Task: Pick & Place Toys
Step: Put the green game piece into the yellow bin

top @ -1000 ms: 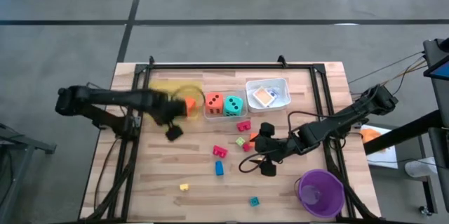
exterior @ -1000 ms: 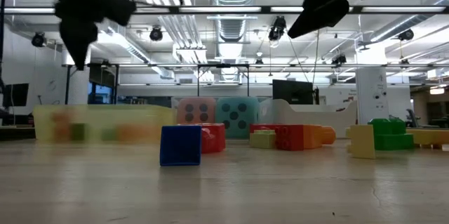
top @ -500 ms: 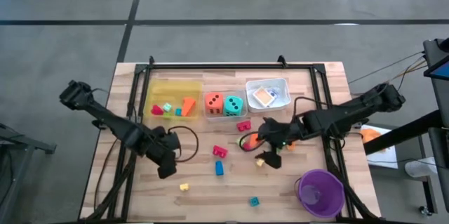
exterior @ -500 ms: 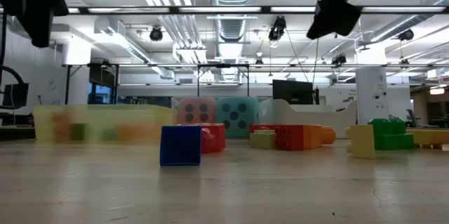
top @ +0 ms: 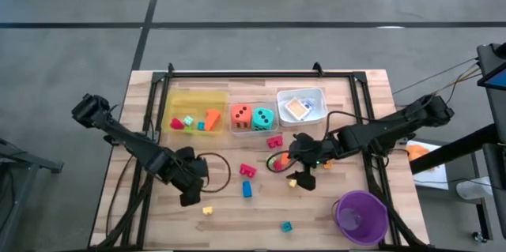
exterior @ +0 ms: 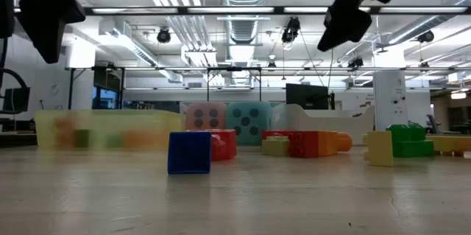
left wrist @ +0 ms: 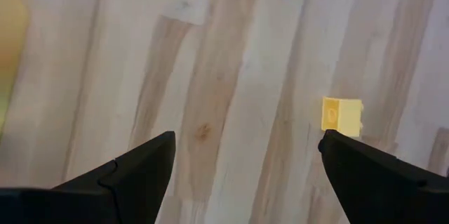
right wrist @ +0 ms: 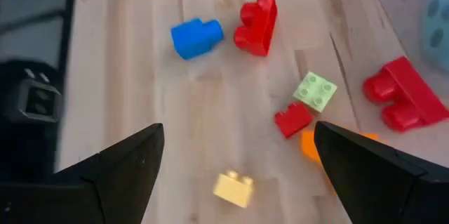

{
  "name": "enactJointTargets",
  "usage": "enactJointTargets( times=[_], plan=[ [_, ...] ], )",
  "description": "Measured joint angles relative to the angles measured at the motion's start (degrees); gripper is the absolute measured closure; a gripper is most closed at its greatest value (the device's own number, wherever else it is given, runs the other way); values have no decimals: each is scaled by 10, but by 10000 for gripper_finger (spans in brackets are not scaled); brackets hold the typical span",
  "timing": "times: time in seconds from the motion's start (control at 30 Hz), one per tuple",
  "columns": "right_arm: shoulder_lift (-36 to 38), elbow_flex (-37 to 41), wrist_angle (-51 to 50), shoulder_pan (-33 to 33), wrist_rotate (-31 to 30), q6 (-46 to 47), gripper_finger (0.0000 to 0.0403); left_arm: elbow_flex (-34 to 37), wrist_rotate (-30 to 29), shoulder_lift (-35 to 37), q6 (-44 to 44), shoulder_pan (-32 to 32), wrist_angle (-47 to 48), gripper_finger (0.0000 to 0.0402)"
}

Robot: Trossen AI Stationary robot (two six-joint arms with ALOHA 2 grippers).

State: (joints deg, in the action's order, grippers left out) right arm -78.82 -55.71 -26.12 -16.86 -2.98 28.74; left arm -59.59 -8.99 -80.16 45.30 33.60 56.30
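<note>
A: Counter point(top: 348, 98) first. We take the purple cup point(top: 361, 216) as landmark. Left claw point(top: 190, 191) is far to its left; right claw point(top: 304, 169) is up and left of it, much closer.

B: Both claws have fingers apart, nothing between them. Left wrist view shows bare wood in the gap.

A: Toys? Loose blocks sit left and up-left of the cup. Yellow block point(left wrist: 342, 116) lies just beside the left claw, on its cup-facing side, a bit nearer the front edge. In the left wrist view it's off toward one finger, not centred.

B: So the left arm is clearly nearer to it. We'd judge a small shift toward the cup, then down. Long axis too small to call.

A: Right claw hangs over the cluster: pale yellow block point(right wrist: 233, 187) between its fingers, red block point(right wrist: 292, 119), green block point(right wrist: 315, 90) just beyond.

B: Blue block point(top: 247, 189) sits between the two claws.
</note>
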Motion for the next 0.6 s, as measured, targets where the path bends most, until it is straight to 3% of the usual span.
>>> enactJointTargets(
  times=[0.13, 0.33, 0.6],
  plan=[
    [-18, -5, -69, 0, 1, -61, 38, 0, 4, -19, -32, 10, -9, 52],
    [-46, -35, -239, 0, -46, -65, 39, 0, 4, -23, -33, 12, -17, 52],
    [-69, -17, -266, 0, -51, -82, 39, 0, 1, -23, -37, 12, -24, 52]
  ],
)
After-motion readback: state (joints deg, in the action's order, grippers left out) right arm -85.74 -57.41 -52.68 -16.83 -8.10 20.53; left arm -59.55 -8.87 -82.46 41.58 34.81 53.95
